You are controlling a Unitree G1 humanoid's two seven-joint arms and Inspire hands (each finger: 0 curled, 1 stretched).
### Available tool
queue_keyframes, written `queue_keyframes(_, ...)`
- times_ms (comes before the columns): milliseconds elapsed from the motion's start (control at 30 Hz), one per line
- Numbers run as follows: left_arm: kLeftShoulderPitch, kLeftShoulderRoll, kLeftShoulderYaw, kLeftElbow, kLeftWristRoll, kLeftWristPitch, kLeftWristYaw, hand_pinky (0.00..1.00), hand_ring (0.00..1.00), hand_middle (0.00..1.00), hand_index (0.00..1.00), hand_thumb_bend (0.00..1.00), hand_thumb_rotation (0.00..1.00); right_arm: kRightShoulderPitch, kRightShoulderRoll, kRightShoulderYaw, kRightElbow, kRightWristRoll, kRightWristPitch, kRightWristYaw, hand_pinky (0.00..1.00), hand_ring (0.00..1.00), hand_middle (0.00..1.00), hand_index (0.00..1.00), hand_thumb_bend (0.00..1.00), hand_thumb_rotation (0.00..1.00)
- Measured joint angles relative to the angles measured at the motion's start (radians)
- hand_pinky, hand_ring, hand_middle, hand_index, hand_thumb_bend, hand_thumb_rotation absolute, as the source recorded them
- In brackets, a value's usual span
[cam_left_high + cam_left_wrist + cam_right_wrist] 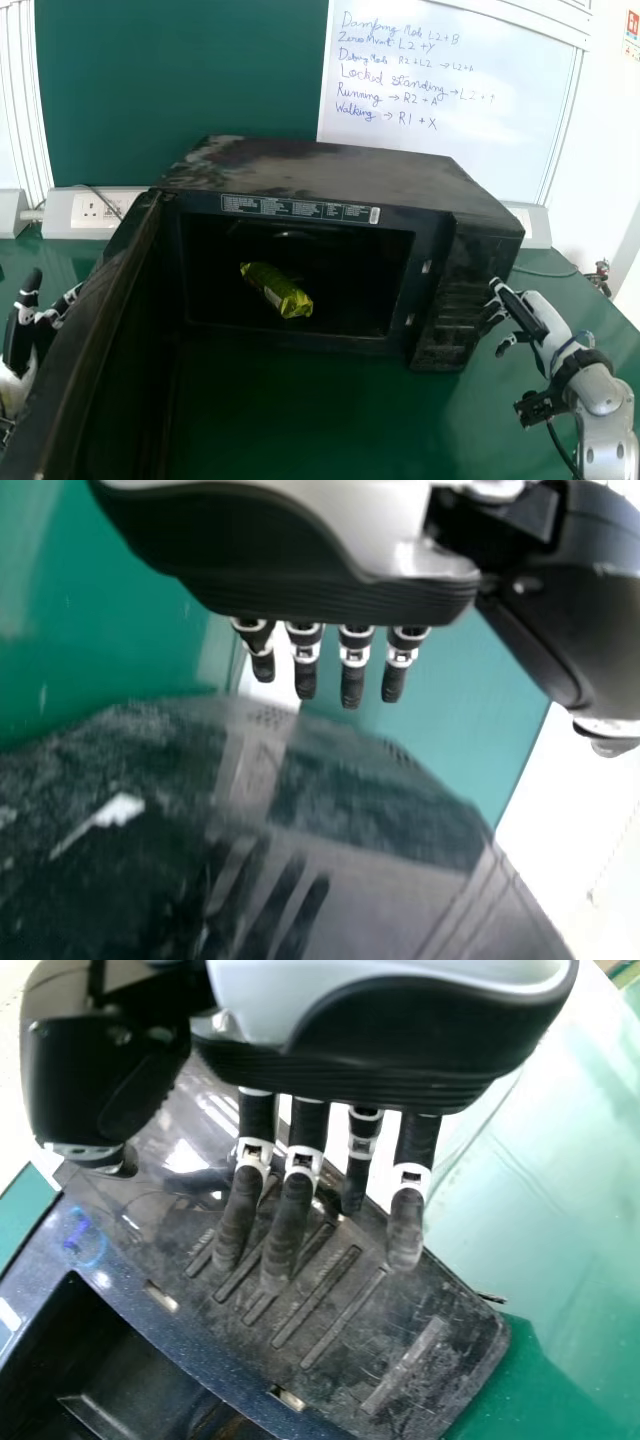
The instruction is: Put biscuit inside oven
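A shiny green-and-yellow biscuit packet [278, 290] lay inside the boxy black oven [330, 175], with the black-and-white right hand [527, 312], fingers [288, 1225] spread, seemingly touching its ribbed control panel [455, 295], and the left hand [20, 340], fingers straight and apart, beside its open black door [85, 325].

Head view: bright and even across whiteboard [450, 150], paler toward right edge; dark inside oven cavity [350, 270] and along open door [90, 330]. Left wrist view: streaked with pale reflections on glossy oven door [360, 830], blown out to white beyond. Right wrist view: dotted with glare on control panel [345, 1330], washed by broad sheen on table [545, 1200].
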Motion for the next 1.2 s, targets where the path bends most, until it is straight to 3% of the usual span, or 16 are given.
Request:
queue_keyframes(167,0.005,0.008,-0.013,-0.03,-0.027,0.002,-0.025,0.71,0.76,0.78,0.79,0.48,0.06,0.0,0.0,0.0,-0.004,-0.001,0.021,-0.004,0.22,0.24,0.32,0.36,0.74,0.35)
queue_keyframes(367,0.021,0.019,-0.027,-0.076,-0.045,0.022,-0.03,0.7,0.76,0.79,0.79,0.47,0.05,0.0,0.001,0.0,-0.02,-0.001,0.031,-0.006,0.22,0.24,0.33,0.36,0.72,0.33)
queue_keyframes(800,0.038,0.056,-0.029,-0.141,-0.116,0.095,-0.003,0.64,0.71,0.76,0.77,0.55,0.06,0.0,-0.002,0.004,-0.021,0.002,0.049,-0.006,0.23,0.25,0.33,0.37,0.73,0.35)
queue_keyframes(1200,0.038,0.088,-0.039,-0.167,-0.196,0.162,-0.011,0.62,0.7,0.75,0.75,0.56,0.02,0.0,-0.005,0.006,-0.029,0.002,0.069,-0.006,0.22,0.24,0.33,0.38,0.73,0.33)
